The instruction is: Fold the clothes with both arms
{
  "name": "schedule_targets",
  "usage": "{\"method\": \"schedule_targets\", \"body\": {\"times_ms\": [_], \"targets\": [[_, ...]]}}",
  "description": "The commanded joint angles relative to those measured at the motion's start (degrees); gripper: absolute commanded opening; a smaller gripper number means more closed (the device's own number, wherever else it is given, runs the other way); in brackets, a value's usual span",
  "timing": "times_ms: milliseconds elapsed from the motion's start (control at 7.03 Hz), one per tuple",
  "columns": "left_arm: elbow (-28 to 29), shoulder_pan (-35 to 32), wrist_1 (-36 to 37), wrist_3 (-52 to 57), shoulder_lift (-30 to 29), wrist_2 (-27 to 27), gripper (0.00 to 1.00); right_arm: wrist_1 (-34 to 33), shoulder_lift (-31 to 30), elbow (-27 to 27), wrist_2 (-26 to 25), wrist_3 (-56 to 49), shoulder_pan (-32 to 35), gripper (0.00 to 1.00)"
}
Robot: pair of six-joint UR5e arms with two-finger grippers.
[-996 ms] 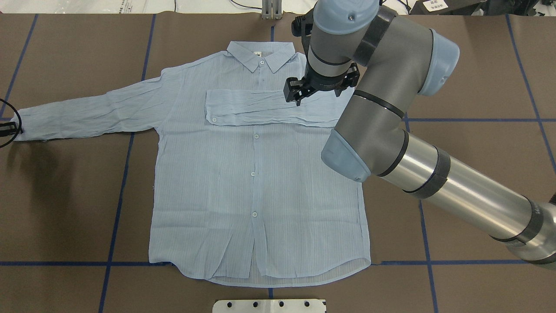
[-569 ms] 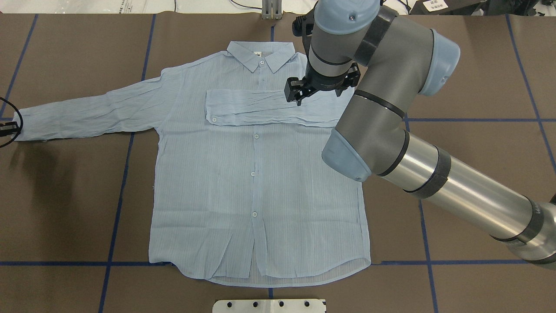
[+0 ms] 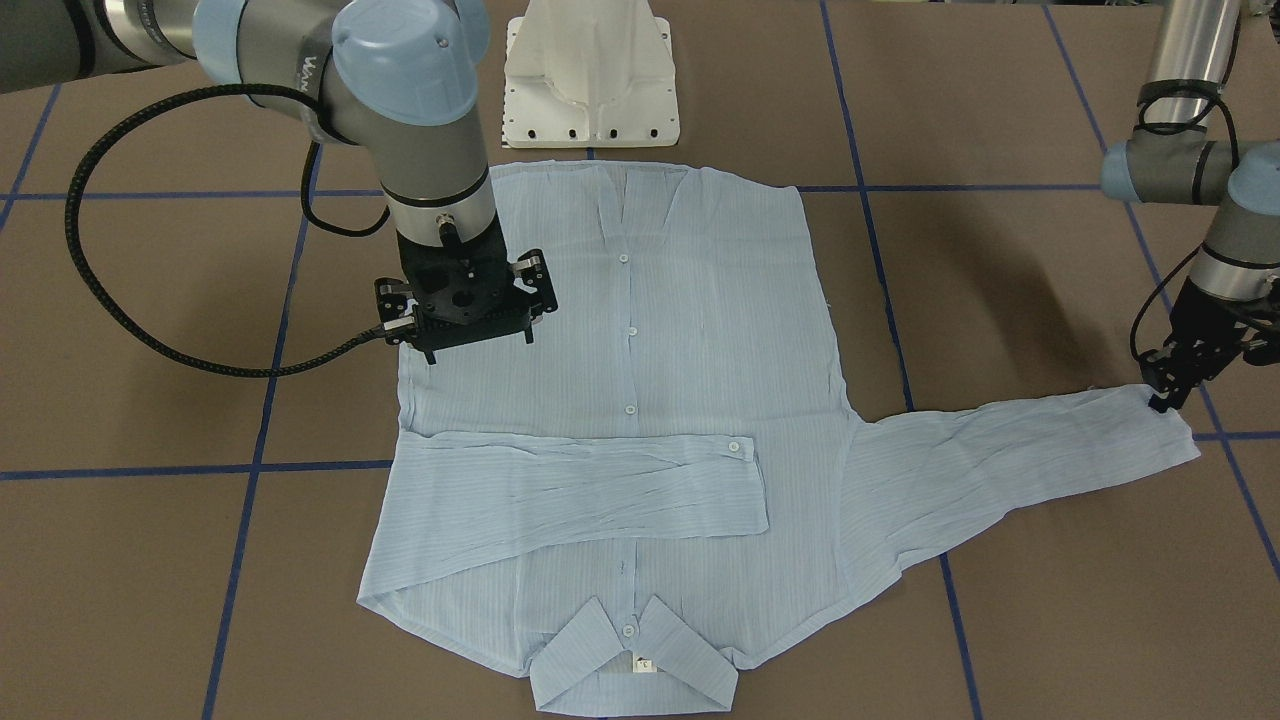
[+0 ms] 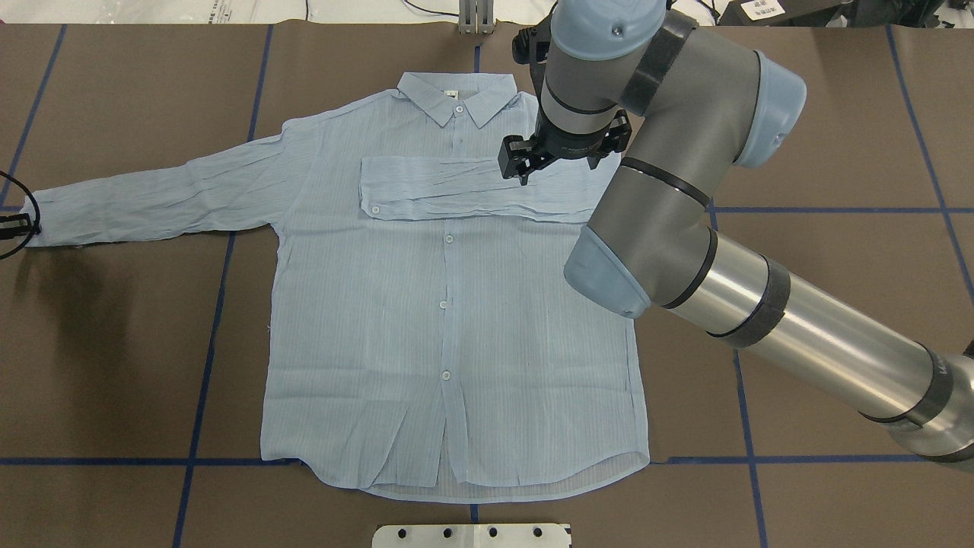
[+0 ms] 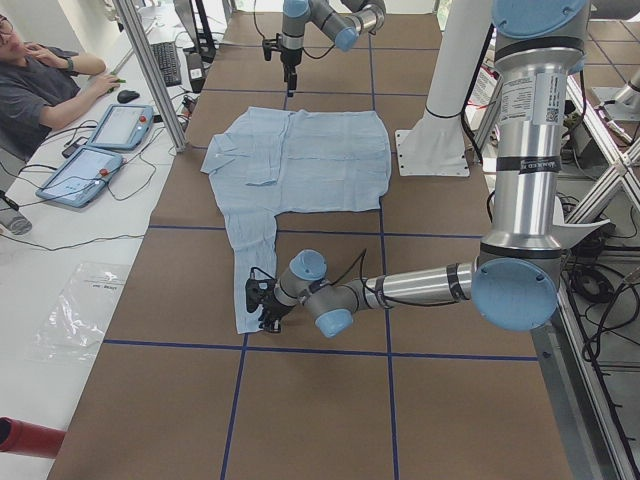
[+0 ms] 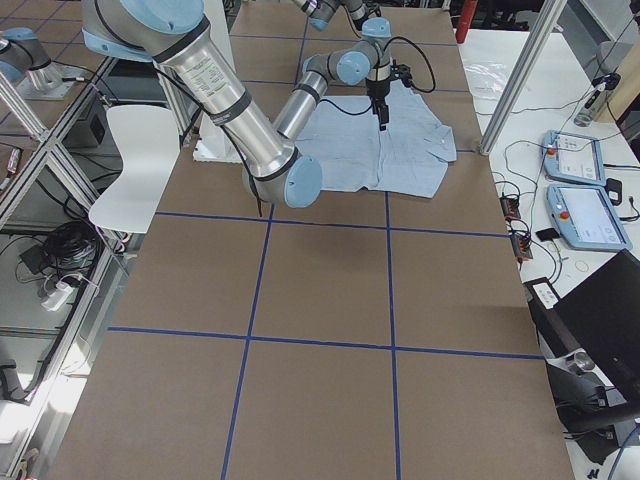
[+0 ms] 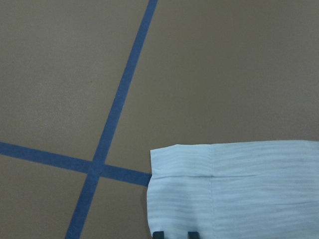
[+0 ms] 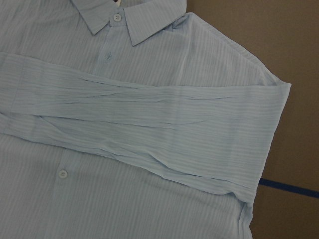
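Observation:
The pale-blue shirt (image 4: 449, 320) lies flat and face up on the brown table, collar (image 4: 456, 95) away from the robot. One sleeve (image 4: 456, 186) is folded across the chest. The other sleeve (image 4: 152, 202) stretches out to the overhead view's left. My left gripper (image 4: 14, 227) sits at table height on that sleeve's cuff (image 7: 224, 189), fingertips (image 7: 158, 234) close together on the cloth's edge. It also shows in the front-facing view (image 3: 1165, 395). My right gripper (image 3: 465, 325) hovers over the shirt beside the folded sleeve, open and empty. No fingers show in the right wrist view.
The white pedestal base (image 3: 590, 70) stands at the shirt's hem side. A black cable (image 3: 100, 250) loops off the right arm over the table. Blue tape lines (image 4: 205, 342) cross the table. An operator (image 5: 40, 80) and two tablets (image 5: 120, 125) are beyond the table's far edge.
Almost nothing. The right gripper has stayed where it was. The left gripper and the outstretched sleeve's cuff stay where they were.

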Motion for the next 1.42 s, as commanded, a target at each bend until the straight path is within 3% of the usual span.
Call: {"method": "schedule_targets", "body": {"times_ms": [0,569,854,1138,1280], "targets": [[0.12,0.00,0.02,0.73,0.02,0.02,0.49,0.00,-0.01,0.03,-0.03,-0.02,0.00,1.00],[0.21,0.08,0.11,0.73,-0.07,-0.06,0.47,0.00,-0.10,0.03,-0.03,-0.02,0.00,1.00],[0.21,0.08,0.37,0.64,-0.07,-0.15,0.29,0.00,-0.19,0.03,-0.03,-0.02,0.00,1.00],[-0.14,0.08,0.46,0.73,-0.07,-0.15,0.00,0.09,-0.36,0.03,0.06,-0.02,0.09,1.00],[-0.40,0.08,0.46,0.64,-0.16,-0.15,0.00,0.35,-0.45,0.03,0.06,-0.02,0.18,1.00]]}}
